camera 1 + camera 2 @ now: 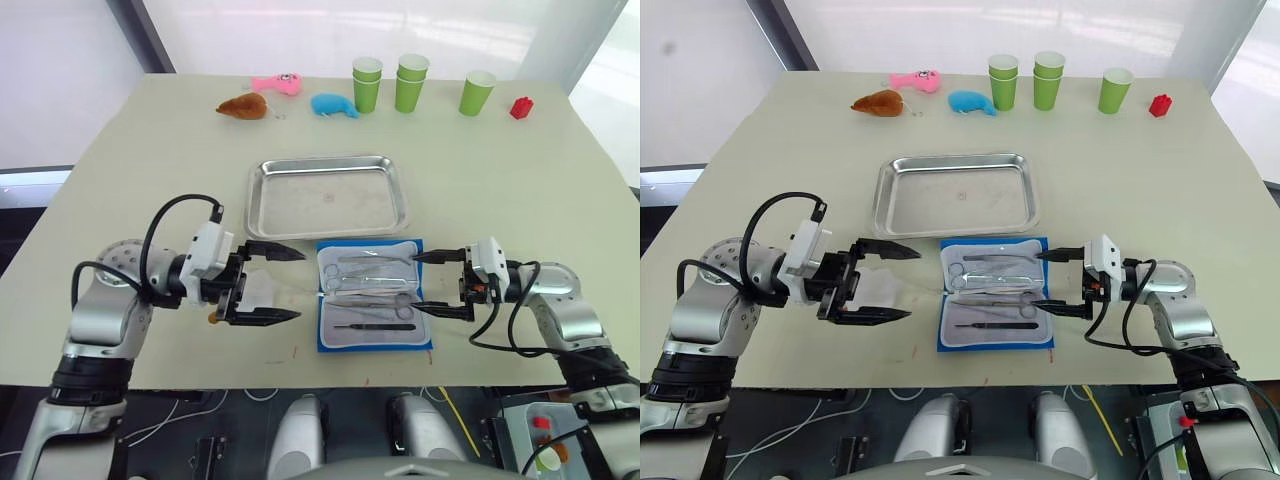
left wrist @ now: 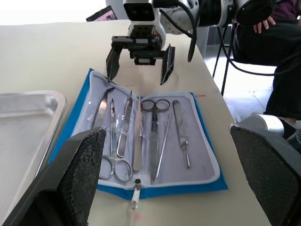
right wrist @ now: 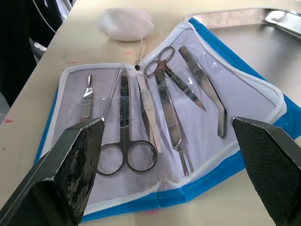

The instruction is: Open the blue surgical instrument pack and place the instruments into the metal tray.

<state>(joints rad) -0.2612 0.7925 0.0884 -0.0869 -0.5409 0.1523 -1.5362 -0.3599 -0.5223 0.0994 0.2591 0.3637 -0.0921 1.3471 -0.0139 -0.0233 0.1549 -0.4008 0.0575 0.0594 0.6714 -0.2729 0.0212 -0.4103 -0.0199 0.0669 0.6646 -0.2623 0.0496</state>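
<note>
Both grippers sit nearest in the left eye view: left gripper [image 1: 270, 285] spread wide left of the blue surgical instrument pack [image 1: 372, 294], right gripper [image 1: 437, 283] spread at its right edge. That pack lies open just before the metal tray [image 1: 327, 194], which holds nothing.

Left wrist view: instruments [image 2: 141, 130] lie side by side on the pale lining.

Right wrist view: no writing is readable
</note>
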